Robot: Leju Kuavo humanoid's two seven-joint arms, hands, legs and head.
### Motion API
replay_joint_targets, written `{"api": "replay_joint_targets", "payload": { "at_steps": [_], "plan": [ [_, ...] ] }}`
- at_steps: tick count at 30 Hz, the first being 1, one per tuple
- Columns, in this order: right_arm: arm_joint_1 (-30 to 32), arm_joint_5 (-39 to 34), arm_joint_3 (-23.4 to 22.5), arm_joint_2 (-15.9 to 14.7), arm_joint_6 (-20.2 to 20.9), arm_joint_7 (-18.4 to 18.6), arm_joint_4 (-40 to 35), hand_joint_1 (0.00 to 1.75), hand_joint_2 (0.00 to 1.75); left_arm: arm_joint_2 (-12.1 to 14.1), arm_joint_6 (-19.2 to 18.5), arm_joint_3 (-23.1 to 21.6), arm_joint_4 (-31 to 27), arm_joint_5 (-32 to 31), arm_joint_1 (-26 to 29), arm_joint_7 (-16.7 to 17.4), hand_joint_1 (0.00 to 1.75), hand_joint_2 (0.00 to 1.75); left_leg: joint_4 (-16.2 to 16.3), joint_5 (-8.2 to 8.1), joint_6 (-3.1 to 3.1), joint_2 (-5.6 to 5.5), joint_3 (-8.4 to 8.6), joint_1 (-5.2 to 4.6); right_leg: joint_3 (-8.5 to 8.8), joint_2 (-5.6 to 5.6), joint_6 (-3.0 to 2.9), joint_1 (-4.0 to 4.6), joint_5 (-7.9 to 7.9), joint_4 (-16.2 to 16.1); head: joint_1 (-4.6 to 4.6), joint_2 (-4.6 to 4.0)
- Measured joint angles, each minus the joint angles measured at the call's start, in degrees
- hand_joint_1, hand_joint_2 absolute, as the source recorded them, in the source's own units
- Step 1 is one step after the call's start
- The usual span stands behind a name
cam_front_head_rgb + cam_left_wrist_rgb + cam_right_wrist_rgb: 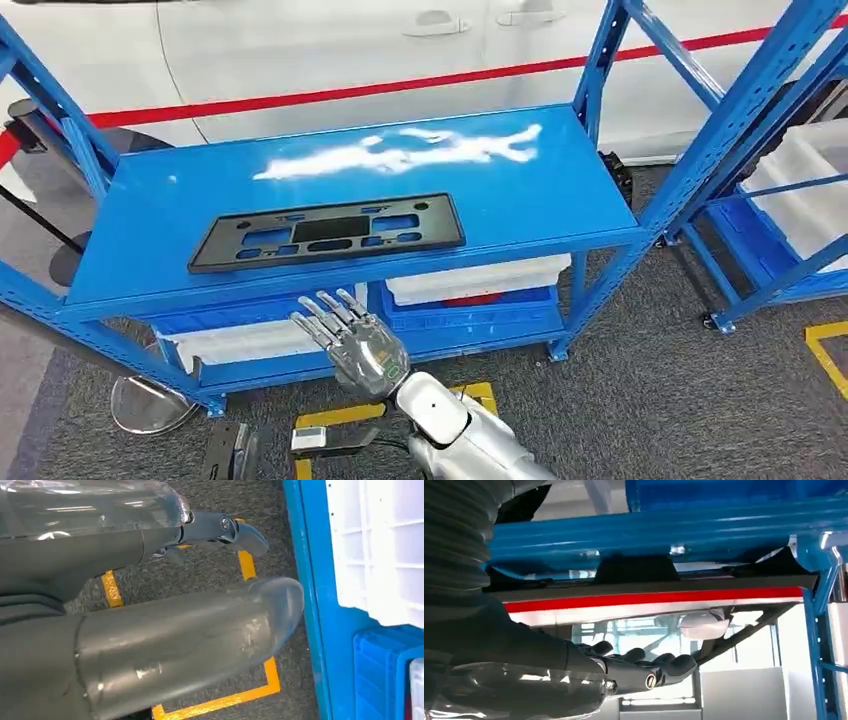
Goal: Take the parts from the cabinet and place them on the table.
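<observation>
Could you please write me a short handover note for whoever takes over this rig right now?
Right hand: raised in front of the blue rack, fingers spread, holding nothing, just below the front edge of the top shelf.
Left hand: hanging low over the grey carpet beside the rack's lower shelf, holding nothing.
Part: a flat black plastic panel lies on the top shelf near its front edge, untouched.
White bins sit in blue crates on the lower shelf; their contents cannot be seen.
Done: nothing grasped yet.
Left: grip the panel, lift it off and carry it to the table.
</observation>
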Motion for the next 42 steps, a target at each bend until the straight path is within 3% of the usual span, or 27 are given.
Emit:
{"api": "replay_joint_targets", "payload": {
  "at_steps": [3, 6, 7, 9, 10, 11, 12, 14, 15, 16, 19, 21, 22, 24, 25, 26, 27, 28, 30, 31, 32, 34, 36, 37, 40, 41, 42],
  "plan": [
    [-0.6, -0.4, -0.4, 0.1, -0.2, 0.3, 0.3, 0.0, 1.75, 0.0, 0.0, -0.1, 0.2, 0.1, 0.2, 0.2, 0.0, 0.0, -0.3, -0.1, 1.34, -0.29, 0.05, -0.63, -0.21, 0.05, 0.76, 0.28, -0.05, 0.2, -0.09, 0.0],
    [-1.1, -0.5, -1.0, 0.2, -0.3, 0.3, 0.2, 0.0, 1.75, 0.0, 0.0, -0.3, 0.3, 0.3, 0.2, 0.2, 0.0, 0.0, -1.0, 0.29, 2.51, -0.28, 0.49, -0.24, -0.46, 0.01, 1.76, 0.07, -1.15, 1.4, 0.0, 0.0],
    [-1.2, -0.8, -1.2, 0.1, -0.3, 0.3, -0.2, 0.0, 1.75, 0.0, 0.0, -0.4, 0.3, 0.4, 0.1, 0.2, 0.0, 0.0, -1.0, 0.2, 3.04, -0.2, 0.51, -0.24, -2.04, -0.03, 1.92, 0.07, -3.08, 4.6, 0.24, 0.0],
    [-1.2, -1.0, -1.4, 0.1, -0.3, 0.5, -0.4, 0.0, 1.75, 0.0, 0.0, -0.4, 0.3, 0.5, 0.2, 0.2, 0.0, 0.0, -1.0, 0.05, 3.26, -0.15, 0.52, -0.31, -6.9, -0.03, 2.24, 0.03, -7.1, 14.1, 0.24, 0.0],
    [-1.2, -1.2, -1.4, 0.0, -0.3, 0.6, -0.4, 0.0, 1.75, 0.0, 0.0, -0.4, 0.3, 0.4, 0.2, 0.2, 0.0, 0.0, -0.9, -0.01, 3.34, -0.16, 0.52, -0.33, -8.8, -0.04, 2.29, 0.03, -7.79, 17.3, 0.26, 0.0],
    [-1.3, -1.4, -1.4, -0.1, -0.3, 0.7, -0.4, 0.0, 1.75, 0.0, 0.0, -0.5, 0.3, 0.5, 0.3, 0.2, 0.0, 0.0, -0.9, -0.07, 3.31, -0.23, 0.59, -0.34, -9.42, -0.04, 2.24, 0.04, -7.09, 17.9, 0.26, 0.0],
    [-1.4, -1.4, -1.5, -0.1, -0.3, 0.9, -0.4, 0.0, 1.75, 0.0, 0.0, -0.5, 0.3, 0.4, 0.3, 0.2, 0.0, 0.0, -0.9, -0.22, 3.32, -0.3, 0.76, -0.35, -8.81, -0.04, 2.08, 0.05, -5.28, 16.0, 0.26, 0.0],
    [-1.8, -1.7, -1.6, -0.1, -0.3, 1.0, -0.5, 0.0, 1.75, 0.0, -0.1, -0.5, 0.3, 0.4, 0.3, 0.2, 0.0, 0.0, -0.9, -0.67, 3.06, -0.44, 1.52, -0.41, -4.22, -0.03, 1.33, 0.17, 0.56, 6.2, 0.31, 0.0],
    [-2.1, -1.8, -1.6, -0.1, -0.3, 1.1, -0.6, 0.0, 1.75, 0.0, -0.1, -0.6, 0.3, 0.4, 0.3, 0.2, 0.0, 0.0, -0.9, -0.91, 2.87, -0.44, 1.77, -0.43, -2.27, -0.02, 0.78, 0.36, 2.17, 1.8, 0.35, 0.0],
    [-2.3, -2.0, -1.7, -0.1, -0.3, 1.2, -0.6, 0.0, 1.75, -0.1, -0.1, -0.6, 0.4, 0.4, 0.2, 0.2, 0.0, 0.0, -0.7, -1.21, 2.45, -0.4, 1.7, -0.87, -1.58, -0.04, 0.5, 0.74, 1.27, 0.7, 0.22, 0.0],
    [-2.5, -2.4, -1.9, -0.2, -0.4, 1.5, -0.7, 0.0, 1.75, 0.0, -0.1, -0.8, 0.4, 0.3, 0.2, 0.2, 0.0, 0.0, -1.4, -1.34, 1.51, -0.31, 1.92, -0.61, -1.61, 0.14, 0.15, 0.92, 0.86, 0.2, 0.28, 0.0],
    [-2.4, -2.5, -2.1, -0.2, -0.4, 1.5, -0.9, 0.0, 1.75, 0.0, -0.1, -0.8, 0.4, 0.3, 0.1, 0.2, 0.0, 0.0, -0.8, -1.99, 0.9, -0.16, 2.18, -0.6, -0.41, 0.07, -0.34, 0.12, 1.13, -1.0, 0.26, 0.0],
    [-2.6, -2.5, -2.2, -0.2, -0.4, 1.5, -0.9, 0.0, 1.75, 0.0, -0.1, -0.8, 0.5, 0.3, 0.1, 0.2, 0.0, 0.0, 1.6, -3.15, 0.6, -0.16, 1.17, -0.61, -0.04, 0.0, -0.57, 0.07, 0.98, -1.2, 0.02, 0.0],
    [-2.6, -2.6, -2.3, -0.2, -0.4, 1.5, -0.9, 0.0, 1.75, 0.0, -0.1, -0.9, 0.5, 0.3, 0.1, 0.2, 0.0, 0.0, 10.4, -6.82, 0.03, -0.16, -3.69, -0.44, 0.35, -0.09, -1.03, 0.23, 0.61, -1.2, -0.02, 0.0],
    [-2.5, -2.6, -2.3, -0.3, -0.4, 1.5, -0.9, 0.0, 1.75, 0.0, -0.1, -0.9, 0.5, 0.3, 0.3, 0.2, 0.0, 0.0, 14.6, -7.92, -0.22, -0.16, -6.27, -0.34, 0.49, -0.09, -1.12, 0.26, 0.38, -1.2, 0.0, 0.0],
    [-2.4, -2.6, -2.3, -0.3, -0.4, 1.5, -0.9, 0.0, 1.75, 0.1, -0.1, -0.9, 0.6, 0.3, 0.4, 0.2, 0.0, 0.0, 16.6, -7.64, -0.33, -0.16, -7.87, -0.34, 0.66, 0.01, -1.11, 0.27, 0.14, -1.1, 0.02, 0.0],
    [-2.4, -2.8, -2.3, -0.3, -0.4, 1.5, -0.9, 0.0, 1.75, 0.1, -0.1, -0.9, 0.6, 0.3, 0.6, 0.2, 0.0, 0.0, 15.6, -5.84, -0.42, -0.15, -7.96, -0.3, 1.02, 0.13, -1.07, 0.24, -0.16, -1.0, -0.02, 0.0],
    [-2.4, -2.8, -2.3, -0.4, -0.4, 1.6, -0.9, 0.0, 1.75, 0.2, -0.1, -0.9, 0.6, 0.3, 0.5, 0.2, 0.0, 0.0, 12.2, -2.98, -0.45, -0.14, -6.9, -0.22, 1.44, 0.23, -0.89, 0.2, -0.55, -0.9, -0.02, 0.0],
    [-2.4, -3.0, -2.3, -0.4, -0.4, 1.6, -0.9, 0.0, 1.75, 0.3, -0.1, -0.9, 0.6, 0.3, 0.4, 0.2, 0.0, 0.0, 2.0, 3.17, -0.26, -0.02, -2.73, -0.11, 2.53, 0.25, -0.39, 0.1, -1.57, -0.6, -0.02, 0.0],
    [-2.5, -3.0, -2.3, -0.4, -0.4, 1.7, -0.9, 0.0, 1.75, 0.3, -0.1, -0.9, 0.6, 0.3, 0.4, 0.3, 0.0, 0.0, 0.9, 2.32, 0.09, 0.03, -1.79, -0.37, 2.49, 0.28, 0.07, 0.46, -1.98, -0.4, 0.02, 0.0],
    [-2.5, -3.0, -2.4, -0.4, -0.4, 1.7, -0.9, 0.0, 1.75, 0.3, -0.1, -0.9, 0.6, 0.3, 0.2, 0.2, 0.0, 0.0, -0.6, 1.58, 0.91, -0.09, -1.39, -0.58, 2.1, 0.28, 0.37, 0.54, -2.13, -0.1, -0.26, 0.0],
    [-2.5, -3.0, -2.4, -0.5, -0.4, 1.7, -0.9, 0.0, 1.75, 0.3, -0.1, -0.9, 0.7, 0.2, 0.5, 0.3, 0.0, 0.0, -0.2, 1.44, 1.58, -0.14, -1.7, -0.7, 2.12, 0.21, 0.75, 0.46, -2.14, -0.4, -0.11, 0.0],
    [-2.6, -3.1, -2.5, -0.6, -0.4, 1.8, -1.0, 0.0, 1.75, 0.3, -0.1, -0.9, 0.7, 0.0, 0.5, 0.2, 0.0, 0.0, -0.9, 1.46, 2.4, -0.17, -1.0, -0.2, 2.28, 0.14, 1.52, 0.28, -2.93, 0.3, -0.11, 0.0],
    [-2.7, -3.1, -2.6, -0.6, -0.3, 1.9, -1.0, 0.0, 1.75, 0.3, -0.1, -0.9, 0.7, 0.0, 0.4, 0.2, 0.0, 0.0, -1.1, 1.29, 2.73, -0.19, -0.71, -0.23, 1.36, 0.06, 1.77, 0.26, -3.86, 2.4, 0.13, 0.0],
    [-2.7, -3.3, -2.7, -0.9, 0.0, 2.2, -0.9, 0.0, 1.75, 0.3, -0.1, -0.9, 0.7, -0.1, 0.2, 0.2, 0.0, 0.0, -1.0, 0.71, 3.44, -0.17, -0.32, -0.29, -6.9, 0.08, 2.1, 0.1, -9.06, 16.4, 0.22, 0.0],
    [-2.7, -3.3, -2.7, -1.1, 0.1, 2.3, -0.8, 0.0, 1.75, 0.3, -0.1, -0.9, 0.7, -0.1, 0.2, 0.2, 0.0, 0.0, -1.0, 0.5, 3.42, -0.2, -0.15, -0.3, -8.78, 0.07, 2.11, 0.08, -9.1, 18.7, 0.26, 0.0],
    [-2.7, -3.3, -2.7, -1.2, 0.2, 2.3, -0.8, 0.0, 1.75, 0.3, -0.1, -0.9, 0.7, -0.1, 0.3, 0.2, 0.0, 0.0, -1.0, 0.27, 3.39, -0.26, 0.15, -0.3, -9.28, 0.07, 2.06, 0.08, -7.57, 18.2, 0.24, 0.0]
  ]
}}
